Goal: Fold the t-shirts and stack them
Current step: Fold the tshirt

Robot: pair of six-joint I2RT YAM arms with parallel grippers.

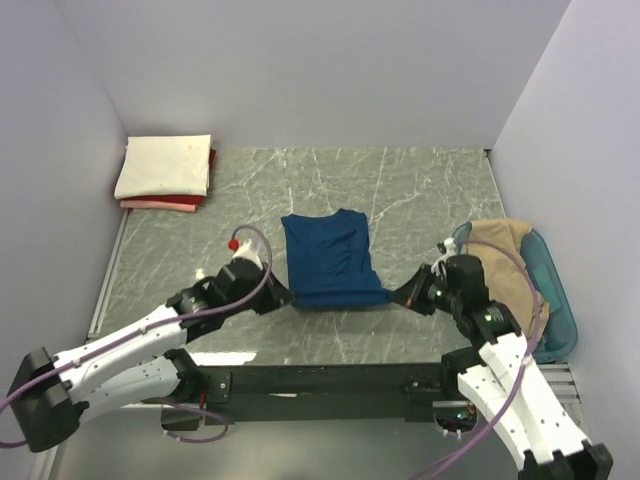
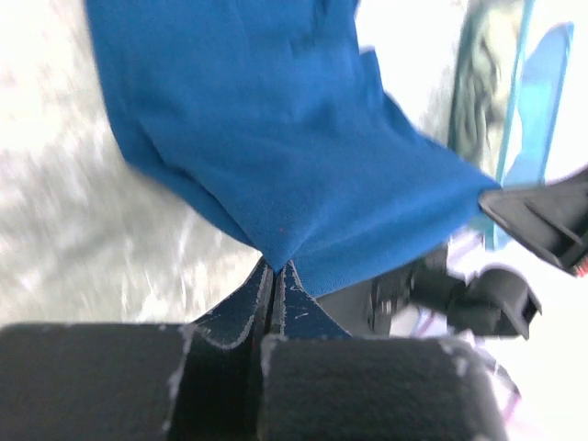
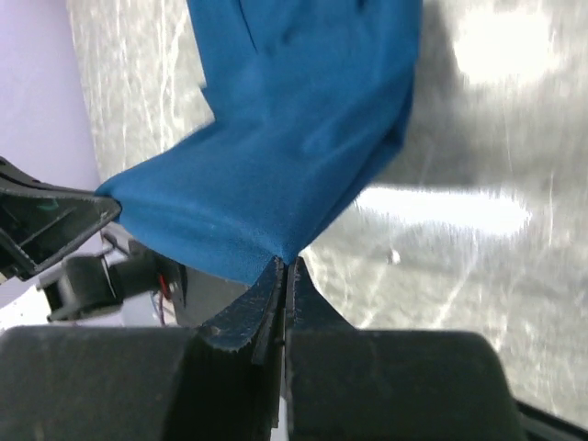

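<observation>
A dark blue t-shirt (image 1: 330, 258) lies partly folded in the middle of the table, its near edge lifted off the marble. My left gripper (image 1: 284, 296) is shut on its near left corner, and my right gripper (image 1: 396, 296) is shut on its near right corner. In the left wrist view the blue t-shirt (image 2: 276, 138) runs up from the pinched tips of the left gripper (image 2: 275, 266). The right wrist view shows the blue t-shirt (image 3: 294, 138) rising from the right gripper (image 3: 286, 264). A folded cream t-shirt (image 1: 164, 165) rests on a red one (image 1: 190, 201) at the back left. A tan t-shirt (image 1: 508, 255) lies in the tub.
A teal plastic tub (image 1: 556, 300) stands at the right edge of the table, close to my right arm. Grey walls close in the left, back and right sides. A dark rail runs along the near edge by the arm bases.
</observation>
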